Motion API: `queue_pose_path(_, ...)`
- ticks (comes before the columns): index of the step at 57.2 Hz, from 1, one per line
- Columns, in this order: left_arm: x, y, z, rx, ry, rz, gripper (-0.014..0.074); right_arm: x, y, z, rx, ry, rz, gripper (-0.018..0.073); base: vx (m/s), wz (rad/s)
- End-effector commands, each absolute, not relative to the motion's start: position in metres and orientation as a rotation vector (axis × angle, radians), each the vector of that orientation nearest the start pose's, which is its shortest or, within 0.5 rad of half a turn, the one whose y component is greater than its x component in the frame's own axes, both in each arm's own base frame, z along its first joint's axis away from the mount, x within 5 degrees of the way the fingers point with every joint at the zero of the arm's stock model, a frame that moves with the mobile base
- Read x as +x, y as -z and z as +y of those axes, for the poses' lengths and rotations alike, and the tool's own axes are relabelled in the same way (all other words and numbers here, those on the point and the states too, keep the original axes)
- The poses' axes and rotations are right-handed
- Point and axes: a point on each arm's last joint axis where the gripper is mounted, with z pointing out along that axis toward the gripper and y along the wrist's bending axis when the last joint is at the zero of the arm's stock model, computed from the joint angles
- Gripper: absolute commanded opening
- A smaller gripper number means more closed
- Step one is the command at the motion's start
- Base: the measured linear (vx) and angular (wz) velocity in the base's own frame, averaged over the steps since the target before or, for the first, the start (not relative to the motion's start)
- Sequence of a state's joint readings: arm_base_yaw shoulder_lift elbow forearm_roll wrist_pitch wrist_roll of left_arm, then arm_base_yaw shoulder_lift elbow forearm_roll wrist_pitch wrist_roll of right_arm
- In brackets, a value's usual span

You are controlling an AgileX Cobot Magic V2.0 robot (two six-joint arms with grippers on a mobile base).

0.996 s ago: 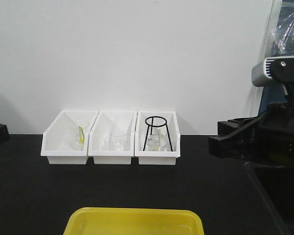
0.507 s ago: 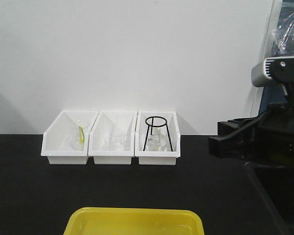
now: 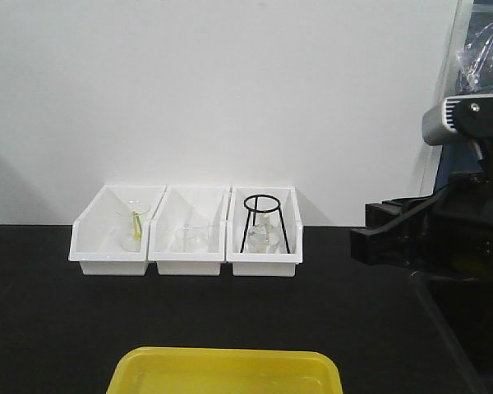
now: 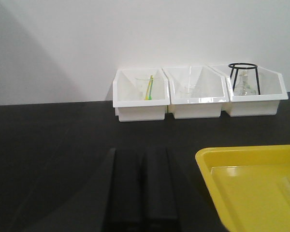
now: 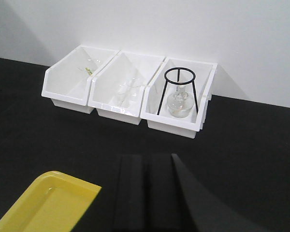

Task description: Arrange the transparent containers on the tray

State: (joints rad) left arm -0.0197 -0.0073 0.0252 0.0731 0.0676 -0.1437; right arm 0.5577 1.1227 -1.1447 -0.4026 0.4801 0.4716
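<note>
— On the black table [image 3: 49, 328], where is the tray?
— The yellow tray [image 3: 225, 371] sits at the near edge, well apart from the three white bins [image 3: 186, 232] along the wall.
— And the glassware?
— A beaker [image 4: 146, 87] in the left bin, clear glass in the middle one, a flask [image 5: 178, 105] under a black ring stand [image 5: 179, 90] in the right.
— The claws?
— Left claw [image 4: 140, 186] and right claw [image 5: 146, 191] both have fingers pressed together, holding nothing.

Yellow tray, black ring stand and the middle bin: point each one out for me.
Yellow tray [image 4: 246, 193], left wrist view, bare floor.
Black ring stand [image 5: 179, 72], right wrist view, top ring.
Middle bin [image 3: 186, 265], front view, front wall.
</note>
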Motion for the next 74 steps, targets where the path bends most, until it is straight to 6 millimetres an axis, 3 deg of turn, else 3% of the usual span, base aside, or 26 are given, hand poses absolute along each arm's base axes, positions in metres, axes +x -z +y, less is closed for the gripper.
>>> queue_pose_path(1, 0.057, -0.192, -0.001, -0.1, 0.131, 1.534, -0.0006, 0.211, -0.434, 0.113, -0.318, -0.297, 1.768, -0.0013, 0.0, 0.01)
queue_pose_path(43, 0.057, -0.192, -0.001, -0.12, 0.151, 1.537, -0.0006, 0.211, -0.434, 0.113, -0.319, -0.298, 1.765, -0.0013, 0.0, 0.0)
queue_pose_path(51, 0.057, -0.192, -0.001, -0.12, 0.151, 1.537, -0.0006, 0.204, -0.429, 0.104, -0.388, -0.176, 1.73, -0.0013, 0.0, 0.0)
queue_pose_path(60, 0.057, -0.192, -0.001, -0.12, 0.151, 1.537, -0.0006, 0.178, -0.401, 0.074, -0.301, -0.201, 1.747, -0.0013, 0.0, 0.0)
queue_pose_path(66, 0.057, -0.192, -0.001, -0.12, 0.151, 1.537, -0.0006, 0.163, -0.365, 0.045, -0.192, -0.17, 1.767, -0.0013, 0.0, 0.0)
queue_pose_path(74, 0.057, -0.192, -0.001, -0.12, 0.151, 1.537, -0.0006, 0.125, -0.317, 0.015, -0.147, -0.032, 1.704, -0.0013, 0.0, 0.0)
